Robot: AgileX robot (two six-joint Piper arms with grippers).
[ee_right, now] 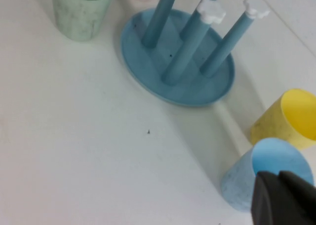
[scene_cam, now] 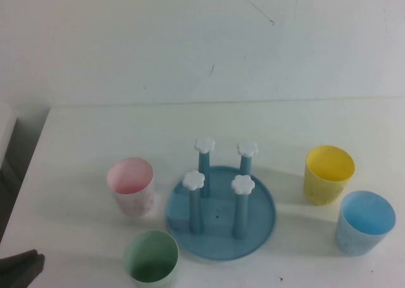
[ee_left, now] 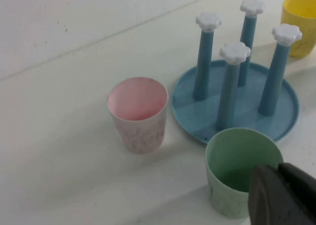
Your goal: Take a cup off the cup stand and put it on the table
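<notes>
All four pegs of the round blue plastic cup stand [scene_cam: 221, 213] are bare; the pale mint-green plastic cup [scene_cam: 151, 257] stands upright on the white table [scene_cam: 76, 142], lower centre of the high view, so the task appears complete. Left gripper [scene_cam: 20, 267], lower left corner: fingers together. Right gripper [ee_right: 284, 200] shows only in its wrist view: fingers together.

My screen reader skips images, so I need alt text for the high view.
A blue cup stand with four bare pegs sits on a white table, ringed by upright pink, green, yellow and blue cups. The left gripper shows at the lower left corner; the right gripper is out of view.

Mint-green cup [scene_cam: 151, 257], blue cup stand [scene_cam: 221, 219] with white-capped pegs, white table [scene_cam: 76, 142], pink cup [scene_cam: 131, 185].
</notes>
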